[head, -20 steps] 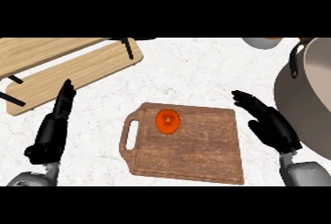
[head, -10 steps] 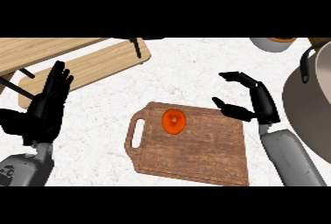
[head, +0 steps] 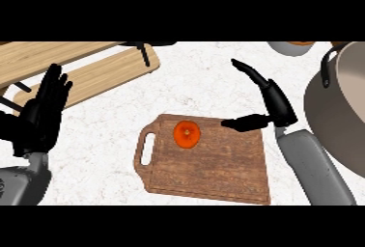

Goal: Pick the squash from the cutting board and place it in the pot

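An orange squash lies on the upper left part of the wooden cutting board, near its handle slot. My right hand hovers open over the board's upper right corner, thumb pointing left toward the squash, a short gap between them. The large grey pot fills the right edge, just right of that hand. My left hand stays open at the left edge, fingers up, well away from the board.
A light wooden rack with black legs occupies the upper left. A small bowl shows at the top edge, right of centre. White marble counter lies between the rack, board and pot.
My right hand has moved left and up over the board's upper right corner, fingers straightening. The left hand rose slightly at the left edge. The squash has not moved.
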Available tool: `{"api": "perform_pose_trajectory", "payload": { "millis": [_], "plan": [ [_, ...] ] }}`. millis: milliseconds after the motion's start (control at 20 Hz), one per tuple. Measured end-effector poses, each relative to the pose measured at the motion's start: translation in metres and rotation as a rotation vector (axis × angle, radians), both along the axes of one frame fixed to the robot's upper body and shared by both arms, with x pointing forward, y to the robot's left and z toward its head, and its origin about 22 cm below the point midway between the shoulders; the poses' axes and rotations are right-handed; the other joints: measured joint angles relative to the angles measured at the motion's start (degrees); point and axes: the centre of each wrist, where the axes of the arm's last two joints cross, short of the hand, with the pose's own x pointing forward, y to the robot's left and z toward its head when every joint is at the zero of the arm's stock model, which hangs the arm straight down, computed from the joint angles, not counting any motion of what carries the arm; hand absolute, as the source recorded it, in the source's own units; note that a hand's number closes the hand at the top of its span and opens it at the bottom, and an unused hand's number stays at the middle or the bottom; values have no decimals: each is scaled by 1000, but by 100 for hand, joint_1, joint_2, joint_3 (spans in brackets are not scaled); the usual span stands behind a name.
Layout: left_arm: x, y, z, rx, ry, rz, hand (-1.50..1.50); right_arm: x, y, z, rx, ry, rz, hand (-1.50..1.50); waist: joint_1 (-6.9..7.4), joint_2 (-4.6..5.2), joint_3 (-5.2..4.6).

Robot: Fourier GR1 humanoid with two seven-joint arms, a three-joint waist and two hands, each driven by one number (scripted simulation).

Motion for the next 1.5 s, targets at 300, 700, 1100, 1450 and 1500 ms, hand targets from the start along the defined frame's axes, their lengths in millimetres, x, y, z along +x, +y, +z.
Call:
{"api": "perform_pose_trajectory", "payload": {
  "millis": [300, 700, 1100, 1450, 1500],
  "plan": [
    [-2, 4, -2, -10, 8, 15, 0, 8, 23, 36, -282, 168, 136, -150, -17, -27, -10],
    [0, 2, 1, -21, 12, 4, 0, 2, 88, 60, -630, 335, 234, -150, -16, -22, -7],
    [3, 10, 0, -11, 11, 12, 0, -18, 123, 56, -713, 424, 255, -150, -29, -7, -1],
    [-2, 6, 3, -8, 9, 6, 0, -29, 138, 40, -770, 466, 226, -150, -21, -5, 1],
    [-2, 6, 3, -10, 10, 6, 0, -30, 143, 36, -785, 468, 214, -150, -19, -4, 1]
  ]
}}
